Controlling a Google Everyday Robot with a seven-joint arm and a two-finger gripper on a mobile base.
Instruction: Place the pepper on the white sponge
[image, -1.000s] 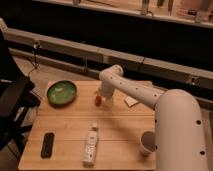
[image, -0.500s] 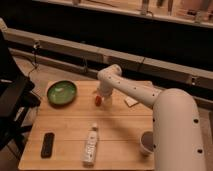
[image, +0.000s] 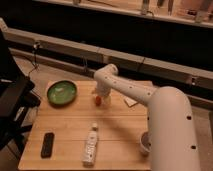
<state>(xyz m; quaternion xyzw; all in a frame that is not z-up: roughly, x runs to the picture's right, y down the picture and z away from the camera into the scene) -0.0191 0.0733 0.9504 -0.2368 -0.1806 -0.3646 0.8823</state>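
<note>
Hovering over wood table (image: 65, 131), hand (image: 100, 98) open over tapered pepper (image: 98, 100)

arm: the white arm's wrist end (image: 106, 80) sits slightly further toward the green plate side than 1.0 s ago; shift is small, mostly done in the last 0.5 s.
gripper: two-finger gripper (image: 101, 96) hangs below the wrist at the far-centre of the light wooden table (image: 65, 127), right over the pepper; nudged along with the wrist.
pepper: small red-orange pepper (image: 98, 100) now sits tight under the gripper tip, part hidden by it; 1.0 s ago it showed just clear to the side of the arm. It is resting on the table.
whitish sponge: small flat whitish-cream rectangular sponge (image: 131, 101) shows a bit less from behind the arm than before.
</note>
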